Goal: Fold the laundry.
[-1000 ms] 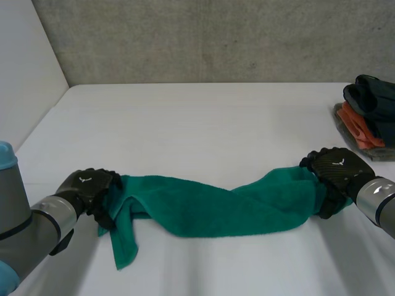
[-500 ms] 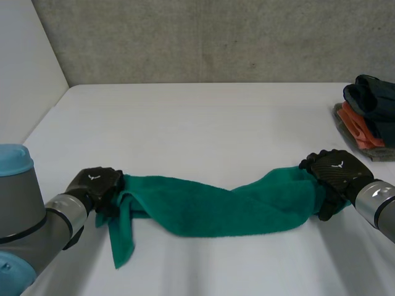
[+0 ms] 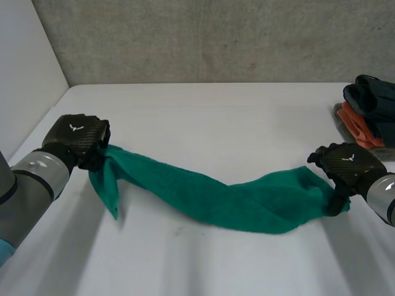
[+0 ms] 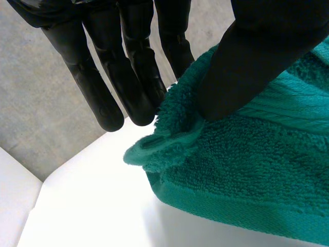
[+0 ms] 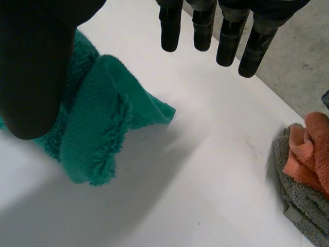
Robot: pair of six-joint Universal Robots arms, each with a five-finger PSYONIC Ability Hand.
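Left hand [image 3: 75, 137] has moved up and away toward the far left side of the table [image 3: 216, 111], taking its end of the towel [image 3: 234, 200] with it. Right hand [image 3: 347, 165] has slid a bit toward the table's right edge.

Left hand: grasping the towel. In the left wrist view the thumb [image 4: 267, 51] presses down on the towel [image 4: 247, 154] edge against the straight fingers [image 4: 123, 77]. In the head view that end is raised off the table and a loose corner hangs below the hand.

Right hand: released, as far as the right wrist view shows. Its fingers [image 5: 203, 25] are straight and clear of the cloth, with bare table between them and the thumb [image 5: 36, 62]. The thumb sits over the bunched towel [image 5: 97, 118] end; can't tell if it presses.

Towel: green, stretched as a twisted band across the near half of the table from hand to hand. It slopes down from the left hand, and the middle and right part lie on the surface.

Clothes pile [image 3: 367, 117] of dark, orange and grey sits at the far right edge, well apart from the towel and near the right hand's fingertips in the right wrist view [image 5: 303, 170].
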